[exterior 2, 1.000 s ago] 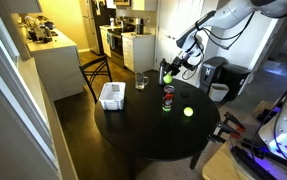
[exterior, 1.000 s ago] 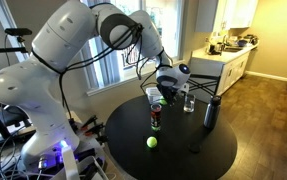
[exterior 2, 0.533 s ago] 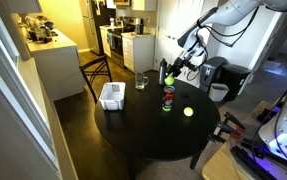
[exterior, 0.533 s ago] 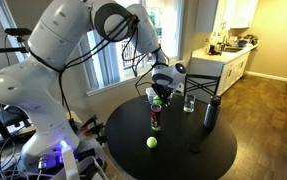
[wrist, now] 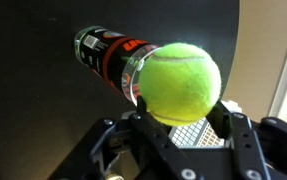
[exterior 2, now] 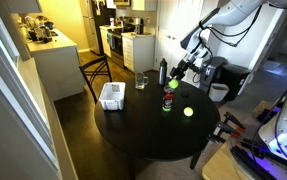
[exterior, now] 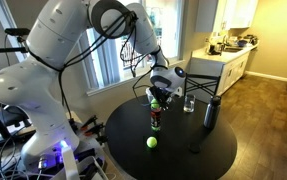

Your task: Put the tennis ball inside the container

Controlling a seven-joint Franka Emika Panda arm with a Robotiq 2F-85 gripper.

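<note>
Opposite exteriors, perhaps; table (exterior: 178,160) shared

On the tabletop (exterior 2: 153,140), the container (exterior 2: 111,95) sits near one edge, the drinking glass (exterior 2: 141,80) beside it. The tennis ball (exterior 2: 170,84), held in the end effector (wrist: 180,112), hangs just above an upright can (exterior 2: 168,101); a second ball (exterior 2: 188,112) lies nearby.

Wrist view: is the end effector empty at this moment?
No, the end effector grips a yellow-green tennis ball, with a red-and-black labelled can right behind it.
</note>
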